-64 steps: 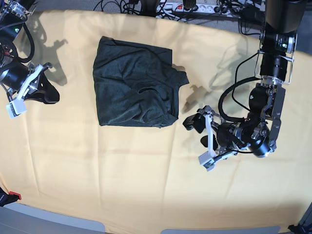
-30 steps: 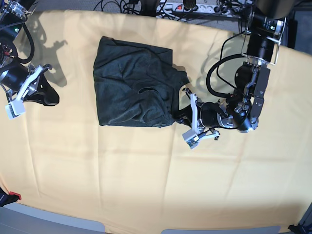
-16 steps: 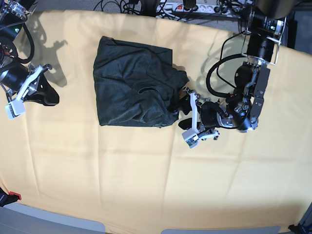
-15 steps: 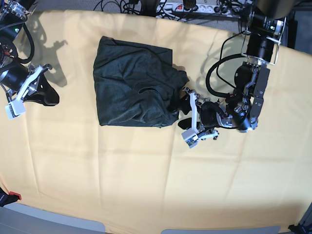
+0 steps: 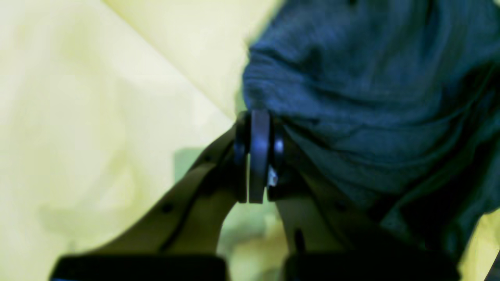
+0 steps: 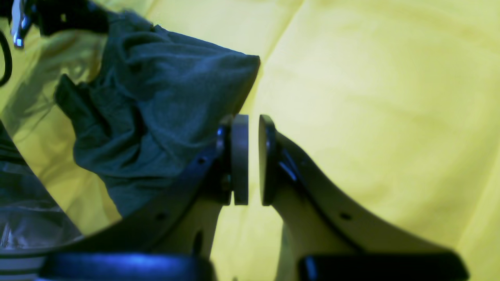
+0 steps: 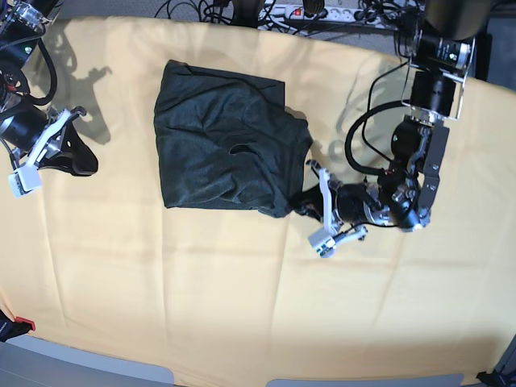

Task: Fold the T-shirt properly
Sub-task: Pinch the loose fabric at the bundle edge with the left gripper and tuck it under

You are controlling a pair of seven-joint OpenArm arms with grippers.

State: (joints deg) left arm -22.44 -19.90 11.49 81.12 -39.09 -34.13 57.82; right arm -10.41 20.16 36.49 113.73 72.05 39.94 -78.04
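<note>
left wrist view: my left gripper [image 5: 258, 156] is pinching the edge of the dark charcoal-green knit t-shirt [image 5: 371, 97]; it's soft and limp, so i'd hold hems. right wrist view: my right gripper [image 6: 250, 160] is slightly parted, empty. base view: the shirt lies on the yellow cloth [image 7: 242, 298].

Probably lab: power strip [image 7: 310, 11], cables [image 7: 201, 10]

Creased pale yellow cloth [image 7: 201, 282] covers the table; power strip [image 7: 310, 11] and cables behind.
</note>
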